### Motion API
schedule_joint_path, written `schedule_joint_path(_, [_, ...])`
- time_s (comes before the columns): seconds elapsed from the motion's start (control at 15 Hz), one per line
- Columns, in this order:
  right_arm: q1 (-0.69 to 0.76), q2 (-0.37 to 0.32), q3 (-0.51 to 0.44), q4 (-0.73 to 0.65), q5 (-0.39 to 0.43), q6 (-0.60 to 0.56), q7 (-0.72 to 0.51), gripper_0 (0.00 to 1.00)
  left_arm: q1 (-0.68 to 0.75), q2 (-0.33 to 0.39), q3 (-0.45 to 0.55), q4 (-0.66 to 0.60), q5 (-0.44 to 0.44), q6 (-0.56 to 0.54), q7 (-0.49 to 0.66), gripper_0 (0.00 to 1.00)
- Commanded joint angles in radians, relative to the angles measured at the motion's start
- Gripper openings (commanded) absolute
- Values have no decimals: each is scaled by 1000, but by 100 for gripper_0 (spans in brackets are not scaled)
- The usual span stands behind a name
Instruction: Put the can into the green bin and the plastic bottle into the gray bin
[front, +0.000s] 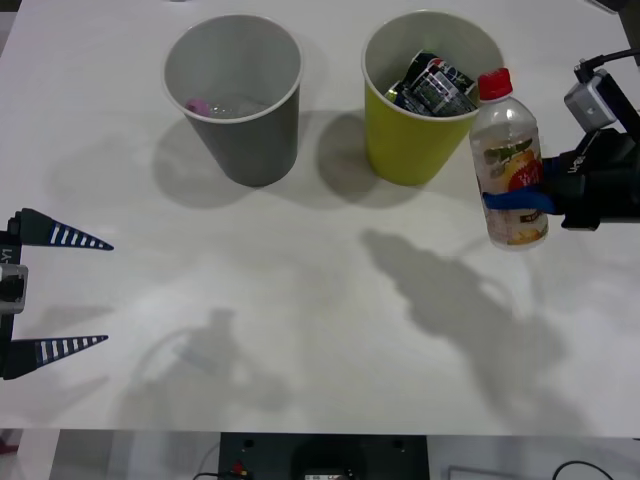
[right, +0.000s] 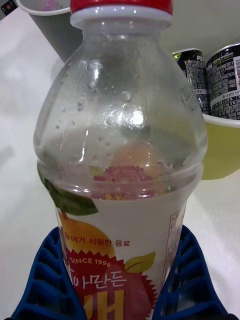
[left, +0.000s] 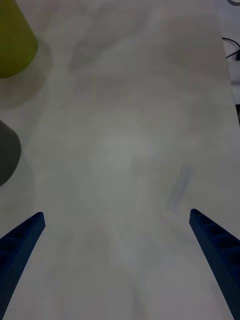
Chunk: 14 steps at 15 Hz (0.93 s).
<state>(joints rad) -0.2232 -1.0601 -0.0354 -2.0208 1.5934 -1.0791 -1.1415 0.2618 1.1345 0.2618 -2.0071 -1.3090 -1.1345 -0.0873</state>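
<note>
White bench across the whole front view, bare along its near edge; toward the far edge, gray bin upright left of centre, with a clear pink-capped bottle lying inside on its light bottom; just beside it, not touching, green bin upright right of centre, holding dark cans that reach up near its pale rim; same two bins partly seen from the left wrist, green bin and gray bin at one side of the bench; near the right edge, right gripper clamped across the label of the plastic bottle, blue fingers pressed against both sides of its lower body; plastic bottle upright, red cap up, held above the bench just to the right of the green bin, cap well above that rim, droplets inside its clear shoulder, cans visible just behind it; at the left edge toward the near corner, left gripper spread wide and holding nothing, its fingers well apart over bare surface
</note>
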Motion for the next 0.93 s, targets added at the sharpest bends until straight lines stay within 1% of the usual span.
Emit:
schedule_joint_path(0.07, [-79,0,0,-9,0,-59,-70,0,0,0,0,0,0,0,0,100])
schedule_joint_path(0.33, [-229,0,2,-12,0,-160,-129,0,0,0,0,0,0,0,0,100])
schedule_joint_path(0.47, [-298,0,28,-12,0,-179,-129,0,0,0,0,0,0,0,0,100])
schedule_joint_path(0.67, [-444,0,127,19,4,-177,-130,0,0,0,0,0,0,0,0,100])
schedule_joint_path(0.87, [-617,0,262,97,7,-170,-130,0,0,0,0,0,0,0,0,100])
schedule_joint_path(0.93, [-691,0,324,131,7,-156,-130,0,0,0,0,0,0,0,0,100])
